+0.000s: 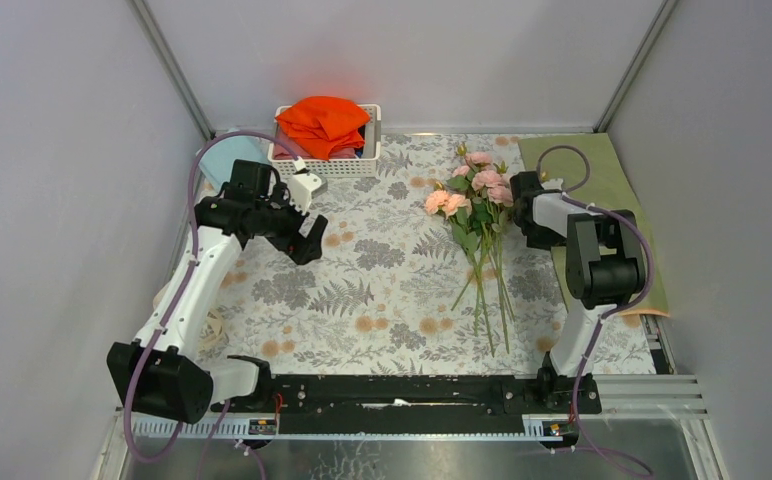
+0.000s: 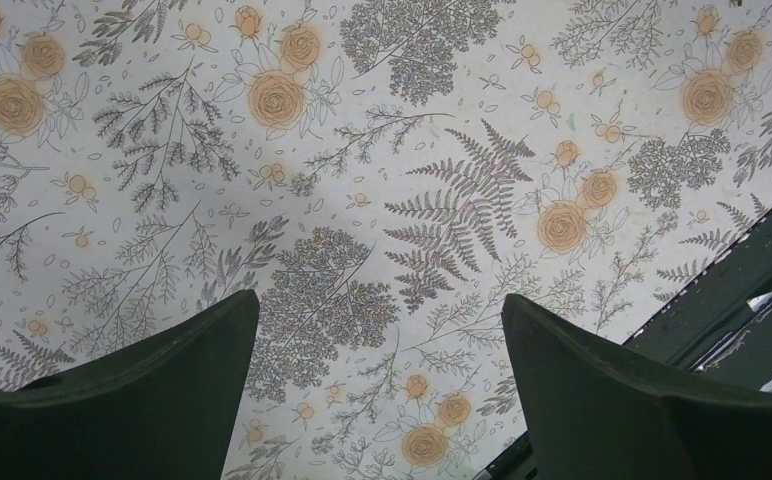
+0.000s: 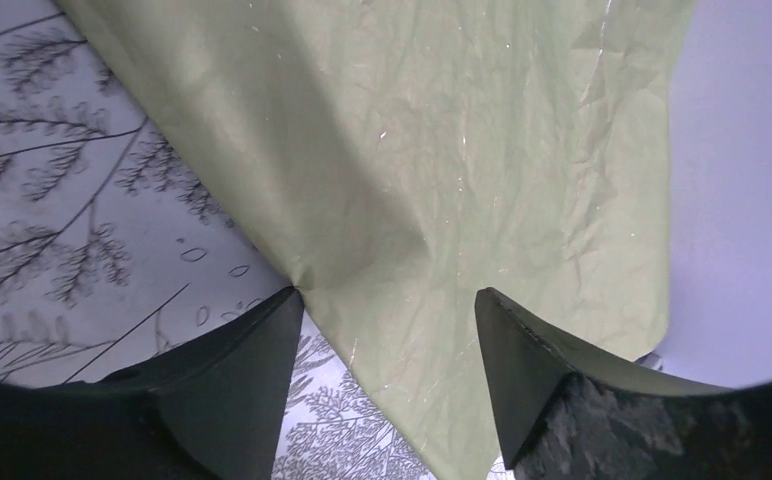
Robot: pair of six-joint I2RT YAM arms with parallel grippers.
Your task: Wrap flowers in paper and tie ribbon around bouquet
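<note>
Right jaws stand open astride the paper's (image 3: 442,150) edge, a wrist-only detail; left jaws gape over tablecloth (image 2: 412,150).

One bunch of flowers (image 1: 477,190), one paper sheet (image 1: 607,172), one basket (image 1: 330,168), one orange cloth (image 1: 322,122).

Parted tool (image 3: 387,293) over olive paper (image 3: 442,150)

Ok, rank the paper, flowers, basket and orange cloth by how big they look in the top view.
1. Paper: the widest spread.
2. Flowers: longest, but thin, so this is only unsurely ahead of the basket.
3. Basket.
4. Orange cloth: sits within the basket, so it looks smaller.
</note>
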